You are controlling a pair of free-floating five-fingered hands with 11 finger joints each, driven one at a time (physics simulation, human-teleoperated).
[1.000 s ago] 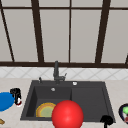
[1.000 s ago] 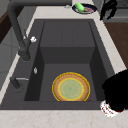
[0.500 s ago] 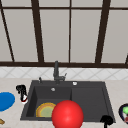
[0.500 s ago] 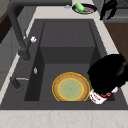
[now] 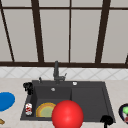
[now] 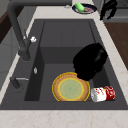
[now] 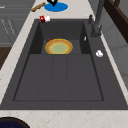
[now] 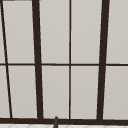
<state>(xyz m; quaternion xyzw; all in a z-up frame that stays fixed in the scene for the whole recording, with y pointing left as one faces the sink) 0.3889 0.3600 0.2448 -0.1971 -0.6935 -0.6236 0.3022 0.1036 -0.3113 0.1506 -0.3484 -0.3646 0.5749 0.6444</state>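
We see the left robot hand [image 5: 28, 87] at the left of the front view, over the back left corner of the sink [image 5: 87, 100]. In the left side view it is the large black shape [image 6: 88, 61] right of centre, in the air over the basin. We cannot tell whether its fingers are apart or together, as they merge into one dark mass. It holds nothing.

The thing nearest to it is the can [image 6: 103, 93], red and white, tipped on its side at the lower right of that view. It is in the air over the near right part of the basin, just below the hand and apart from it. In the front view the can [image 5: 29, 109] is at the lower left, over the sink's left side. In the right side view it [image 7: 45, 18] is at the upper left.

Just beside the can, a yellow plate [image 6: 70, 88] lies flat on the basin floor. A red ball [image 5: 67, 114] covers the lower middle of the front view. The faucet [image 5: 56, 72] stands behind the sink.

The right robot hand [image 5: 107, 120] hangs at the lower right. In the left side view it [image 6: 107, 8] is at the upper right with fingers loose and apart, near a bowl [image 6: 83, 8] on the tabletop [image 6: 62, 117]. A blue plate [image 5: 5, 100] lies at the far left.
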